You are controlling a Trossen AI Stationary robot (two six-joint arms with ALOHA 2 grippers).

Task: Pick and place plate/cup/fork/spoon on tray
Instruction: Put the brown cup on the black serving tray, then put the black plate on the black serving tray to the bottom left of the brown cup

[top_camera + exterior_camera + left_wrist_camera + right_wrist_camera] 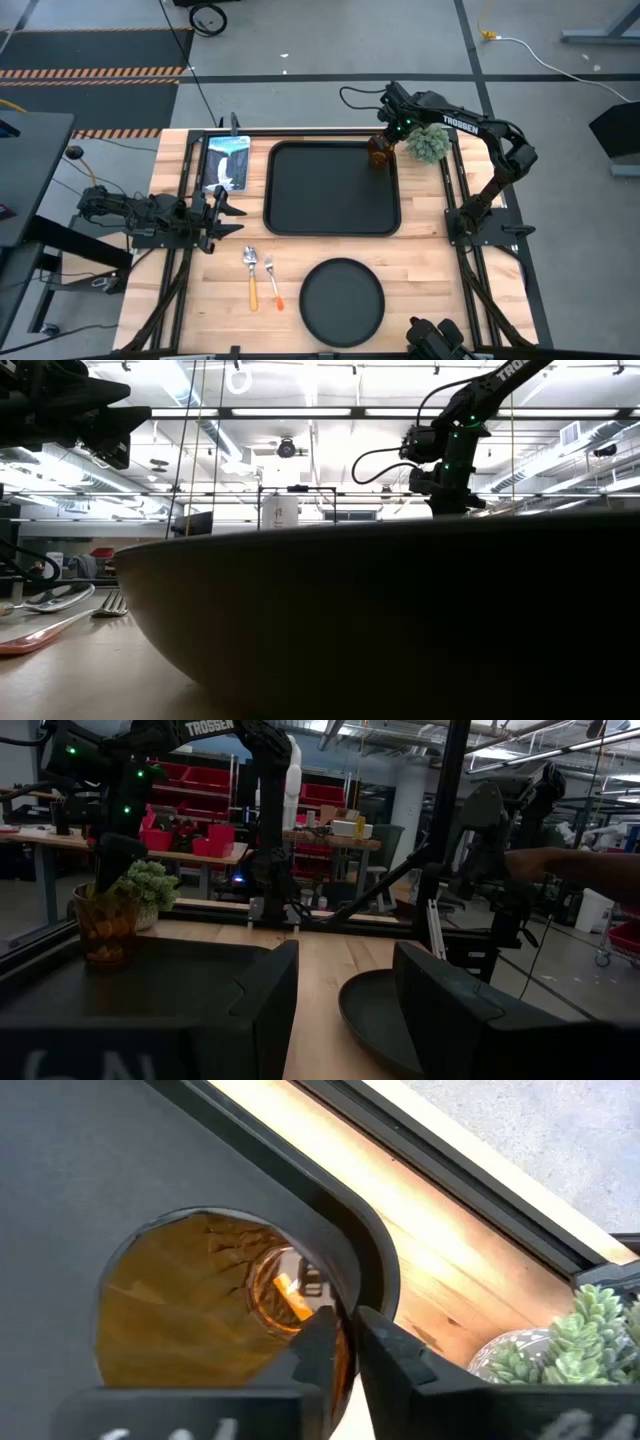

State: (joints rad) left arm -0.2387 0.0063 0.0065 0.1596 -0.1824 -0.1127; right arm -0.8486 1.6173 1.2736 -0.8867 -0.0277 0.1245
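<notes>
The amber cup (379, 153) is at the far right corner of the black tray (330, 190). It also shows in the left wrist view (105, 925). My right gripper (345, 1352) is shut on the cup from above. The round black plate (342, 302) lies flat on the table near the front edge. The spoon (250, 272) and the fork (271, 280) lie flat side by side to the left of the plate. My left gripper (226, 210) waits open and empty left of the tray. My right gripper pinches the cup's wall at its rim (347, 1330), one finger inside the cup (315, 1345) and one outside (400, 1355). The fingers come from above, pointing down. The cup stands upright over the tray's far right corner; whether its base rests on the tray I cannot tell.
A small potted succulent (430, 143) stands just right of the cup, off the tray. A blue and white packet (226, 160) lies left of the tray. A person's arm (580, 865) shows in the room beyond the table.
</notes>
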